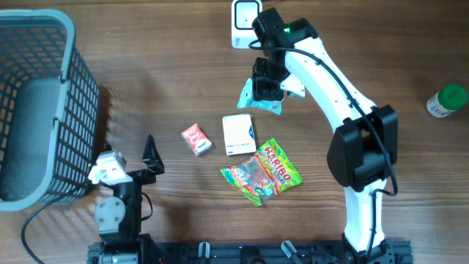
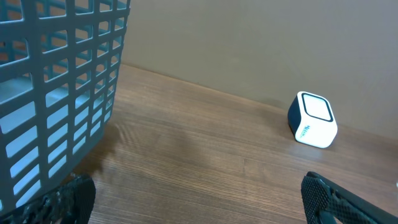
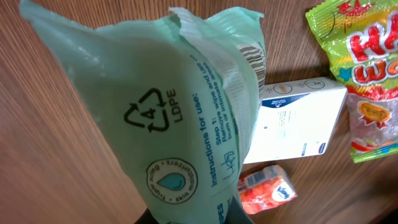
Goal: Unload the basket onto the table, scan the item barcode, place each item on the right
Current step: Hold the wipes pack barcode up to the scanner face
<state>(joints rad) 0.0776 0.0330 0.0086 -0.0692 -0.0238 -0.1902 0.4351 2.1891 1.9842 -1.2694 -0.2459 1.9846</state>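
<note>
Mint-green film fills my right wrist view. The pouch [image 3: 180, 118] carries a recycling triangle with a 4 inside and "LDPE" beside it. Below that I read "Instructions for use:" and a line starting "Step 1: Remove wipe"; the rest is too small and curved to read. A strip of barcode [image 3: 252, 56] shows by the crimped top edge, partly folded out of sight.

My right tool [image 1: 267, 86] is closed almost fully, pinching this pouch. It holds the pouch just on the near side of the white scanner [image 1: 245, 20], which sits at the far edge of the surface [image 1: 146, 88] and is cut off by the overhead frame. From above, the arm covers much of the pouch, so I cannot tell which face points at the scanner.

Nearer to me lie 3 more items:
- A sweet bag [image 1: 261, 172] printed "HARIBO".
- A white box [image 1: 239, 134] whose blue print is too fine to read.
- A red pack [image 1: 196, 139] whose white logo I cannot make out.

On the left stands a grey basket [image 1: 44, 110], cropped at the frame edge. At the far right is a green-capped bottle [image 1: 447, 101] with an unreadable label.

My left tool [image 2: 196, 193] is spread wide and holds nothing. Only the tips of its 2 fingers [image 2: 329, 199] show, at the bottom corners of the left wrist view.
</note>
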